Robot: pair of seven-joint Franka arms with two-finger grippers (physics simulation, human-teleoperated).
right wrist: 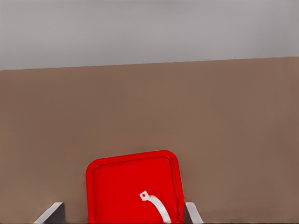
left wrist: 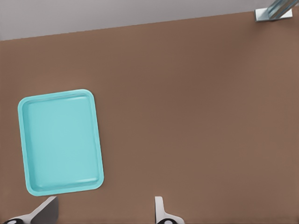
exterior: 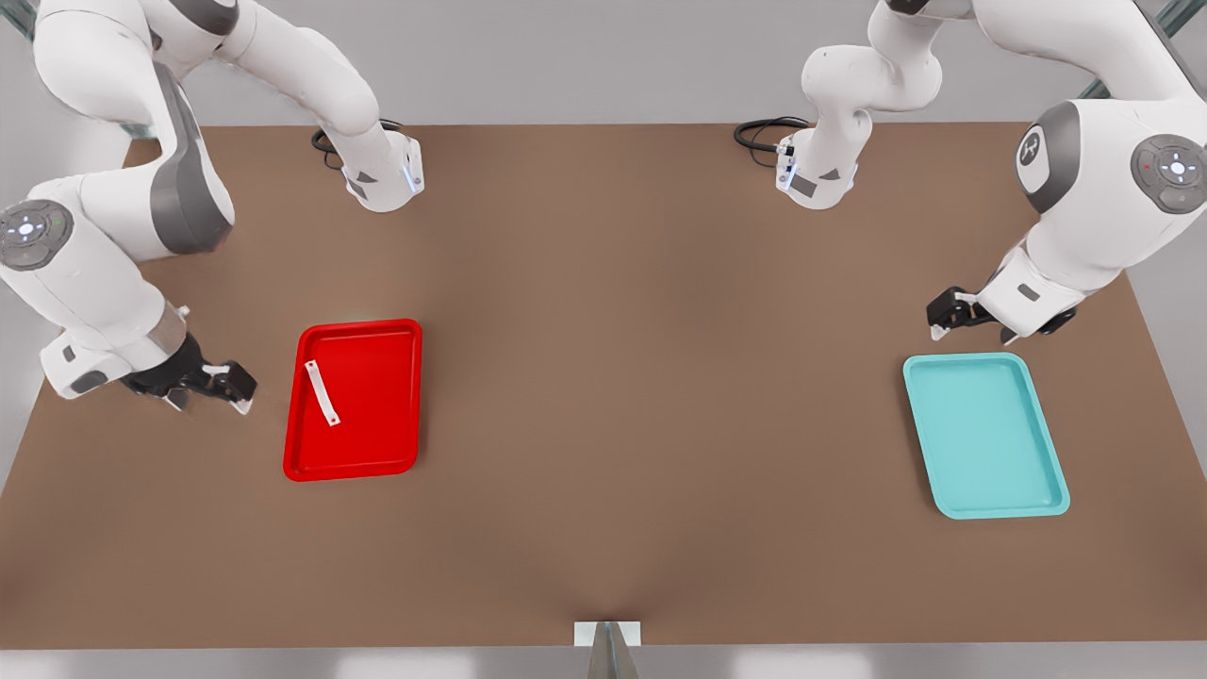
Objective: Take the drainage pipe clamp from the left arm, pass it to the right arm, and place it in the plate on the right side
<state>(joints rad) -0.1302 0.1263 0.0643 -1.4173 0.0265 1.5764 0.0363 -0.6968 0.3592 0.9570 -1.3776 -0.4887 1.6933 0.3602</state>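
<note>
The drainage pipe clamp (exterior: 322,392) lies inside the plate (exterior: 396,415), on the half of its floor nearer the front view's left, running roughly along the plate's long side; no gripper touches it. Going by its look, it is a thin, light strip, likely stiff enough to keep its arc but easy to slide on the smooth plastic floor. If it had to be lifted again, the raised middle of the arc looks the best hold, pinched across its narrow width, since the flat end tabs sit close to the floor.

The right gripper (exterior: 226,385) hovers just off the plate's long edge, over the bare worktop (exterior: 641,377), jaws spread and empty. In the right wrist view the clamp (right wrist: 154,205) is cut off by the frame, so its near tab is hidden, and the plate (right wrist: 117,186) is cropped too.

Well apart, near the worktop's opposite end, the left gripper (exterior: 948,314) waits beside the short edge of a teal tray (exterior: 1047,471), jaws spread, holding nothing. Its fingertips (left wrist: 160,207) barely show in the left wrist view.
</note>
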